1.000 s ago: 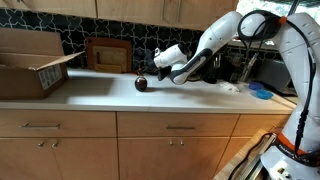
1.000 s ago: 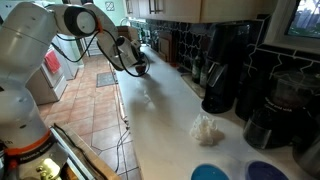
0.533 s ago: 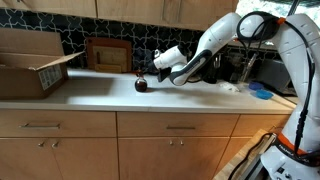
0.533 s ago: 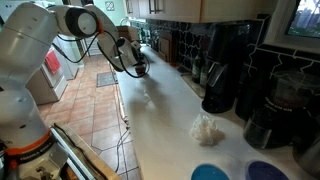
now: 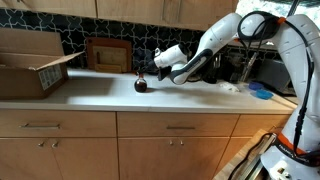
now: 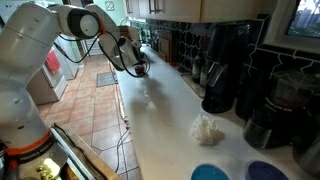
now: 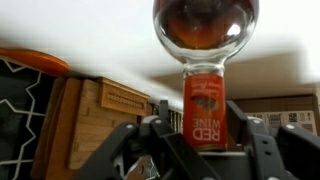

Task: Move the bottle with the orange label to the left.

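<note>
Bottle with the orange label point(image 5: 141, 85) stands on the tabletop point(image 5: 80, 100) mid-counter. It looks upright, but it's too small in the exterior views to be sure. Risks, biggest item first:
- tabletop: if the bottle is dragged rather than lifted, the rounded base can catch and tip it. The surface is smooth, so I'd expect it to roll.
- cardboard box point(image 5: 30, 62): well apart, at the far end of the counter. Only a problem if the move overshoots that way.
- wooden cutting boards: lean at the backsplash near the bottle. A sweep that arcs backward could clip them.
- end effector point(image 7: 205, 128): partly open and opening, with fingers point(image 7: 165, 140) spread around the label in the wrist view. A hold there would be on the slim labelled part with the bulb outside it, so the glass could pivot or slip under quick acceleration.
</note>
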`<action>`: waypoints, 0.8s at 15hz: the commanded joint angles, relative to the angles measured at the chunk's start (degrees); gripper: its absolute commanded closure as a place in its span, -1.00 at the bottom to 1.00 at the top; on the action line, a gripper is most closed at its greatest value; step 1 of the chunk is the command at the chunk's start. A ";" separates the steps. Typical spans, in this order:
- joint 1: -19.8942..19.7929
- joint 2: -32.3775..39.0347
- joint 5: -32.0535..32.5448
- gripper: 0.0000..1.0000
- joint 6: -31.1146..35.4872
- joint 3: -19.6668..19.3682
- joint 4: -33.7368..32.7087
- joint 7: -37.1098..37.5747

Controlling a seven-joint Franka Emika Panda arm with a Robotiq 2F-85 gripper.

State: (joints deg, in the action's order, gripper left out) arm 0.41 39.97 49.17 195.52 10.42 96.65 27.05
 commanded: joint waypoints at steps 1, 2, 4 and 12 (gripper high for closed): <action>-3.66 -0.28 2.92 -0.81 -0.97 3.89 -0.18 -0.65; -5.44 -0.87 4.38 -0.94 -2.02 6.02 0.65 -0.53; -12.21 -2.70 9.35 -1.00 -7.19 14.20 4.68 -0.52; -29.20 -7.57 0.95 -1.00 -38.29 33.15 7.95 -17.01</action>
State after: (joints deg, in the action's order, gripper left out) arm -24.50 36.23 54.61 166.58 39.81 102.79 15.66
